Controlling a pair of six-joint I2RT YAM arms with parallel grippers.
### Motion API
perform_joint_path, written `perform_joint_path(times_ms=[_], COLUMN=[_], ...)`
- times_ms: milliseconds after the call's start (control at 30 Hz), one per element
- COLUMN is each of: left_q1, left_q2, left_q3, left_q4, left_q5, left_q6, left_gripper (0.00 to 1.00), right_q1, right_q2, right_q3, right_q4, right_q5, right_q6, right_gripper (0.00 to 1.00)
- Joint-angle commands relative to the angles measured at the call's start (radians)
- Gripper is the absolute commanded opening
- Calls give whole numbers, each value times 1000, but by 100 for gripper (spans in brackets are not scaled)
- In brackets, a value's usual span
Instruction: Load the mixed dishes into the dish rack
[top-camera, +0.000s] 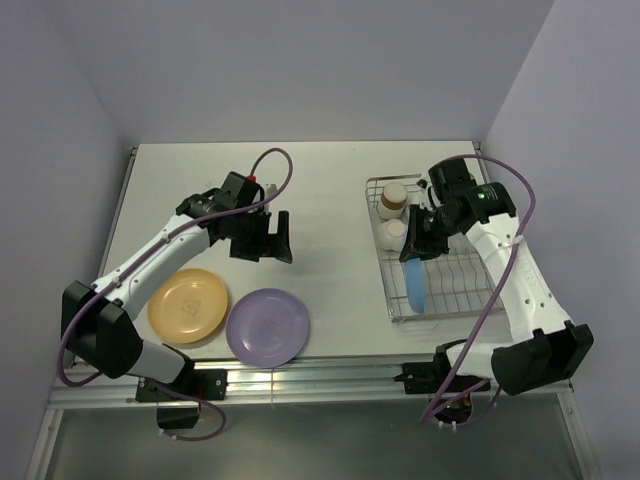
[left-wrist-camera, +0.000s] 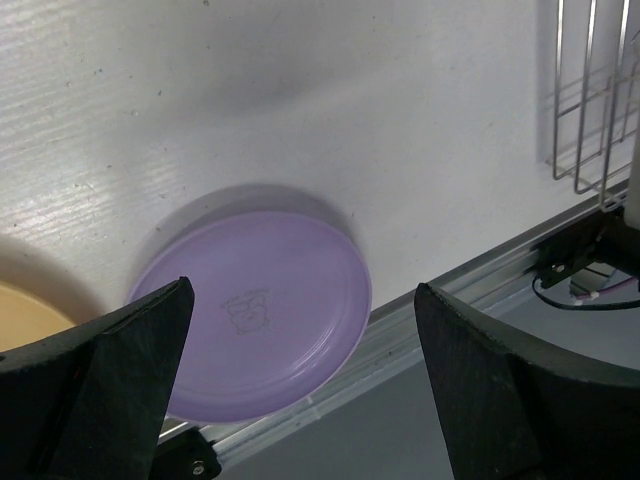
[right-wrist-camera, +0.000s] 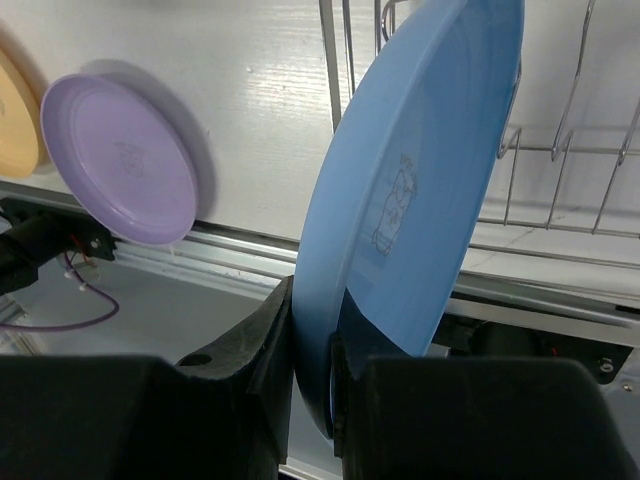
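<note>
Over the silver wire dish rack, with its grid base and thin upright prongs, the right gripper is pinched narrowly on the rim of the smooth round blue plate, held on edge. Two small round vessels sit just beside it in the rack's far-left corner. Above the white tabletop the left gripper hangs spread wide, holding nothing. The matte purple plate and orange-yellow plate lie flat, just beside each other.
</note>
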Motion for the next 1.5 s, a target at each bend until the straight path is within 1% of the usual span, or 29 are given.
perform_joint_path(times_ms=[0, 100, 133, 267, 300, 367, 433, 533, 767, 900, 933, 1100, 1200, 1233, 1267, 1467], left_q1=[-15, -15, -15, -17, -17, -17, -18, -18, -31, -67, -74, -94, -89, -90, -89, -89], left_q2=[-16, -29, -33, -38, -39, -41, -44, -42, -42, -35, -30, 10, 16, 23, 37, 152], left_q3=[-21, -43, -44, -55, -58, -61, -67, -73, -86, -115, -118, -171, -211, -217, -220, -262], left_q4=[5, 13, 14, 17, 17, 17, 21, 22, 10, -12, -19, -22, 23, 33, 36, 135], left_q5=[-20, -14, -9, -6, -6, -3, -5, -5, -34, -90, -124, -196, -164, -160, -182, -130], left_q6=[37, 35, 35, 32, 31, 32, 32, 31, 49, 74, 86, 129, 164, 155, 150, 176], left_gripper=[98, 98, 98, 99, 99, 99, 99, 99, 98, 98, 99, 99, 99, 99, 99, 99], right_q1=[-8, -8, -8, -8, -7, -10, -7, -1, 4, 4, 4, 4, 4, 4, 2, 2], right_q2=[67, 93, 101, 127, 130, 132, 130, 117, 66, 40, 37, -6, -41, -52, -75, -135], right_q3=[22, 60, 77, 99, 102, 102, 97, 94, 135, 239, 261, 366, 366, 357, 347, 268], right_q4=[50, 41, 38, 36, 36, 38, 45, 59, 76, 43, 33, 4, 4, 7, 10, 19], right_q5=[227, 269, 275, 299, 298, 298, 283, 246, 235, 210, 203, 114, 74, 72, 72, 74], right_q6=[-25, -28, -31, -36, -37, -39, -43, -45, -28, -2, 3, 26, 36, 39, 41, 46], right_gripper=[11, 21, 31, 54, 62, 69, 74, 76, 79, 80, 79, 79, 79, 79, 79, 79])
